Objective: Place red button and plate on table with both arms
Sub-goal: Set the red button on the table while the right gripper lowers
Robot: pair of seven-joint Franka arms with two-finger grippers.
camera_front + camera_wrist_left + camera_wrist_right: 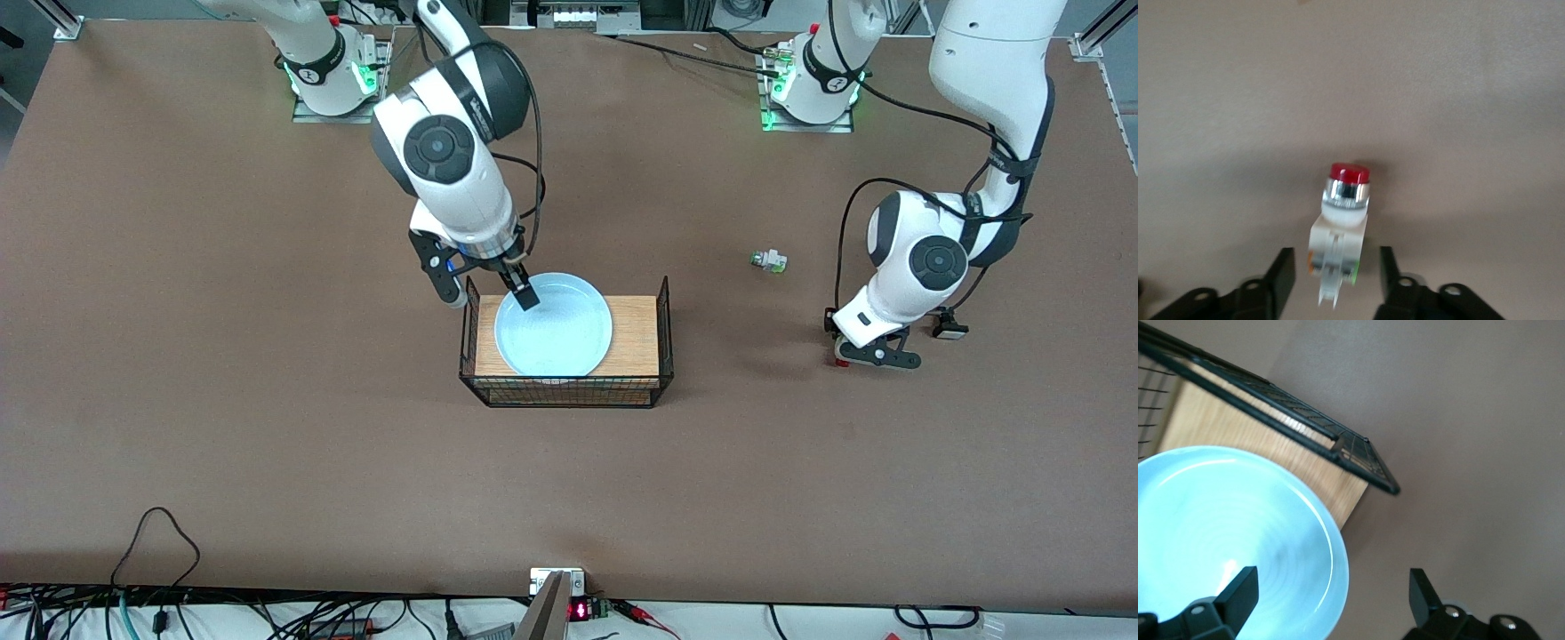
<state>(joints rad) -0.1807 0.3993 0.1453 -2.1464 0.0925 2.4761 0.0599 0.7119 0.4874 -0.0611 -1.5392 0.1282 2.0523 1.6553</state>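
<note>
**Claws spread at button and plate**

Left claw [1331, 280] is spread around the red button [1340, 227], which lies on the bench [267, 444]. Right claw [489, 289] is spread across the plate [553, 324] rim; the plate rests on the wire rack [640, 329].

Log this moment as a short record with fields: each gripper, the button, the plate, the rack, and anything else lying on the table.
left gripper: low over the table near the left arm's end, fingers open on either side of the red button
red button: between the open fingers, red cap pointing away from the gripper; contact with the table cannot be told
right gripper: open, straddling the plate's rim
plate: pale blue, resting on the rack's wooden top
wire rack: black, mid-table
white part with green tip: lying on the table, farther from the front camera than the rack
</note>
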